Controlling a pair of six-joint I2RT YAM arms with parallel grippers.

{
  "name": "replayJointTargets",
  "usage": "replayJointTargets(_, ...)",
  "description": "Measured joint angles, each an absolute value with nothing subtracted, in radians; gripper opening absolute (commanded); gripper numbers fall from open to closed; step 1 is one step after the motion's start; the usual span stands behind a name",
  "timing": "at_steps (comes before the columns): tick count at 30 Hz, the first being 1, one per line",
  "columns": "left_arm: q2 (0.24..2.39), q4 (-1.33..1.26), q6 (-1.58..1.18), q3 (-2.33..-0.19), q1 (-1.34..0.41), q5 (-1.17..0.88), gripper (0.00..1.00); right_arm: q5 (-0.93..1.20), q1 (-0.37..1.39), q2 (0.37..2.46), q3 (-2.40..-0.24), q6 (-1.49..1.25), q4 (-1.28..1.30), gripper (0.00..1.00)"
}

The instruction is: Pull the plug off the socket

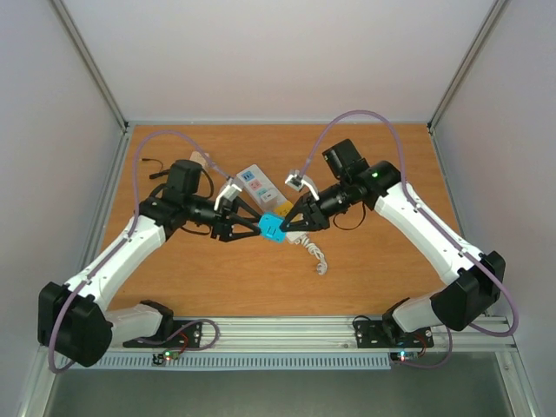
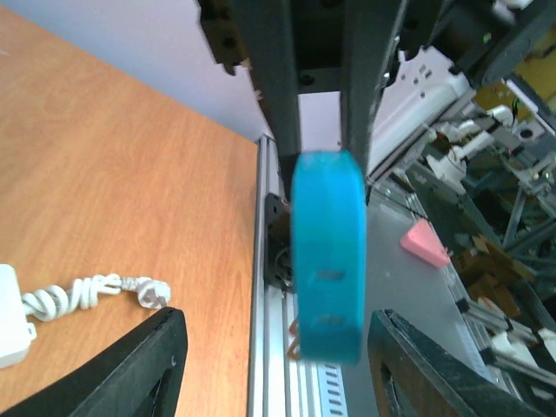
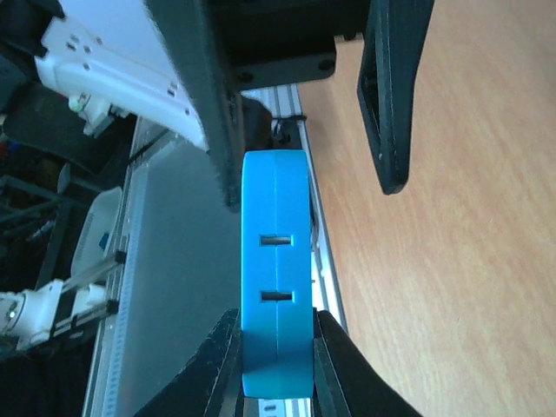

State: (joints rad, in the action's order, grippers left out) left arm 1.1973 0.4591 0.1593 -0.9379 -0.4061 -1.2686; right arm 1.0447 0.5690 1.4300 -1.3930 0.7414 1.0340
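Note:
A blue plug with two slots in its face hangs above the table between both grippers. My right gripper is shut on the blue plug, pads pressed to both flat sides. My left gripper stands open; its fingers flank the plug with gaps on each side. The white socket lies on the table behind, with blue and red outlets, and its coiled white cord trails toward the front. In the left wrist view a corner of the socket shows, apart from the plug.
An aluminium rail runs along the table's near edge. A black cable lies at the back left. Grey walls enclose the table on three sides. A pink wedge lies on the floor beyond the rail.

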Motion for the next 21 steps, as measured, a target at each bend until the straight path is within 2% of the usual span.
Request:
replayJointTargets(6, 1.183, 0.349, 0.057, -0.913, -0.313, -1.306, 0.60, 1.108, 0.493, 1.438, -1.495, 0.699, 1.023, 0.01)
replayJointTargets(16, 1.175, 0.161, -0.144, -0.869, -0.297, -1.240, 0.62, 1.226, 0.473, 1.465, -1.552, 0.656, 1.024, 0.01)
replayJointTargets(21, 1.176, -0.065, -0.323, -0.812, -0.296, -1.234, 0.63, 1.256, 0.478, 1.465, -1.552, 0.645, 1.025, 0.01)
